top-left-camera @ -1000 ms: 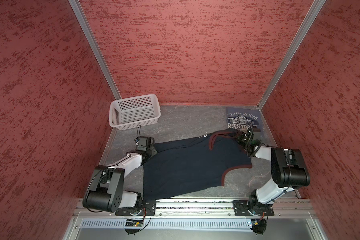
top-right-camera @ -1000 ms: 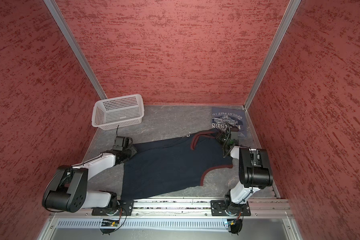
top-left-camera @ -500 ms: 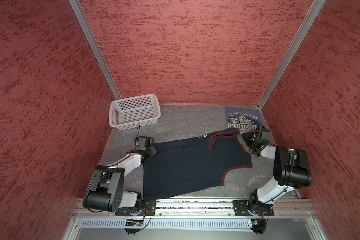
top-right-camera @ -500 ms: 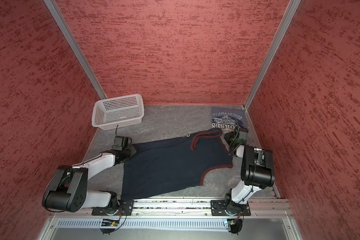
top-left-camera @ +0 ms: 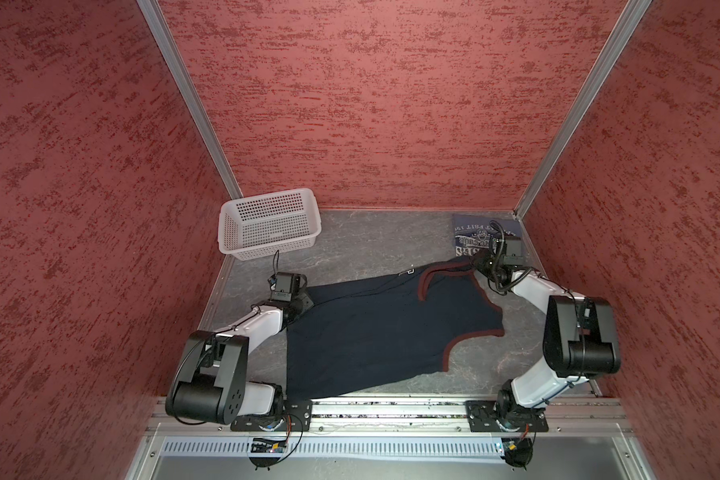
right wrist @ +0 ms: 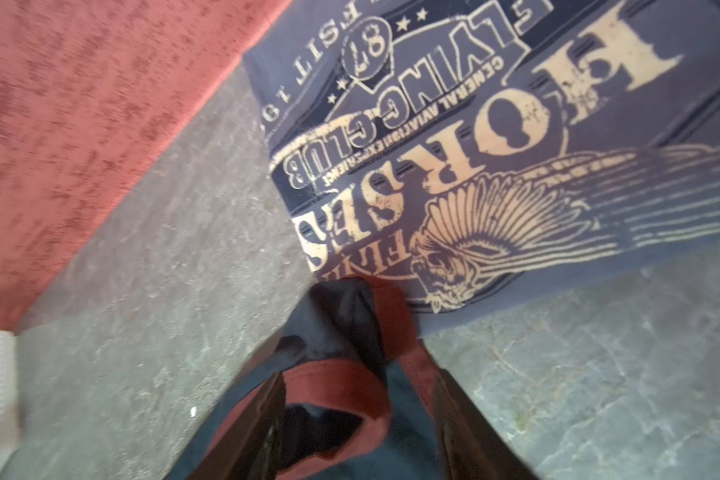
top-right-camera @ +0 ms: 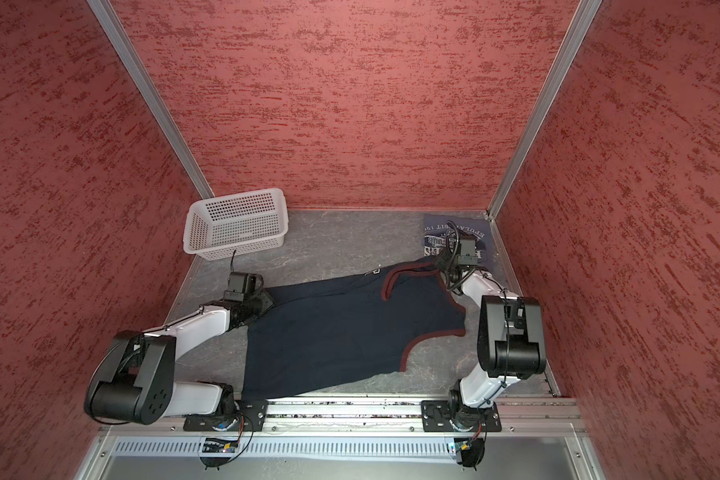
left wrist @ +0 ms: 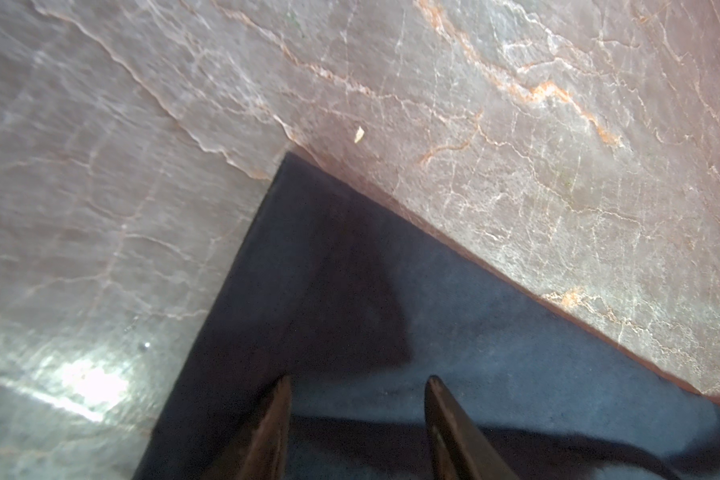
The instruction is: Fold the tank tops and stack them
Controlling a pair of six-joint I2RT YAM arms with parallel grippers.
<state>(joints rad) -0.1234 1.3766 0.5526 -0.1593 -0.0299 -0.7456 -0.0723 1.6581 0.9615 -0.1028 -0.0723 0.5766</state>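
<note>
1. The dark navy cloth tank top with maroon trim (top-left-camera: 383, 332) is seen in both top views, spread flat on the grey marbled table (top-left-camera: 371, 249) between the two arms. The slate grey-blue tank top with cream print (right wrist: 495, 124) is laid folded in the far right corner.
2. The navy top is judged light, soft and limp. No shape would be kept when it is lifted, and dragging and sagging are to be expected. A hold is best taken at the hem corners and at the shoulder straps, where the stitched trim is thicker, with both layers pinched together.
3. The left gripper (left wrist: 356, 380) is held over the hem corner (left wrist: 287, 166) with its jaws apart. Nothing is clamped.
4. The right gripper (right wrist: 361, 374) is placed at a shoulder strap (right wrist: 350, 299). Its jaws stand apart on either side of the strap, which is not squeezed.
5. Whether any fingertip touches the cloth cannot be told. The strap tip is seen to reach the folded top's near edge, but overlap cannot be settled. The right wrist view is blurred, and no lettering is shown on the navy top.
</note>
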